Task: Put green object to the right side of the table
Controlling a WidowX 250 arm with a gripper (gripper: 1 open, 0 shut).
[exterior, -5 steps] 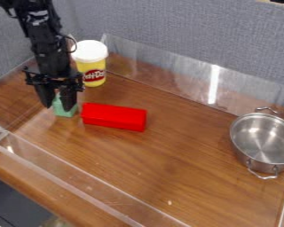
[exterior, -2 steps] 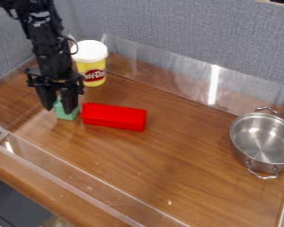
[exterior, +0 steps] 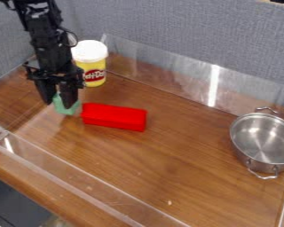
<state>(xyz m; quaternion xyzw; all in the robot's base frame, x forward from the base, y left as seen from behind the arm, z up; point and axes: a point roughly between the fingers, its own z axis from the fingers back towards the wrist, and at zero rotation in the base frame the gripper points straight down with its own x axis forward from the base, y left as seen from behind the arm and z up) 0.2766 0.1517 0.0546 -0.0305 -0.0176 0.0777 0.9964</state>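
A brown wooden table is shown, bordered by low clear walls and backed by a grey backdrop. At the left, a black robot arm is seen reaching down from the upper edge of the view, with its gripper pointed downward over the left part of the table. The jaws are closed on the green cube, which is partly hidden by the dark fingers; whether its underside is in contact with the tabletop cannot be told. The cube is thus located toward the table's far left corner, well apart from the right edge. Just behind it and to its right, an upright yellow tub with a white lid is placed near the far edge. Immediately to the right of the cube, and in front of the tub, a long red block is laid flat. At the far right, a round silver metal pot with two loop handles is situated beside the right edge, well apart from the red block.
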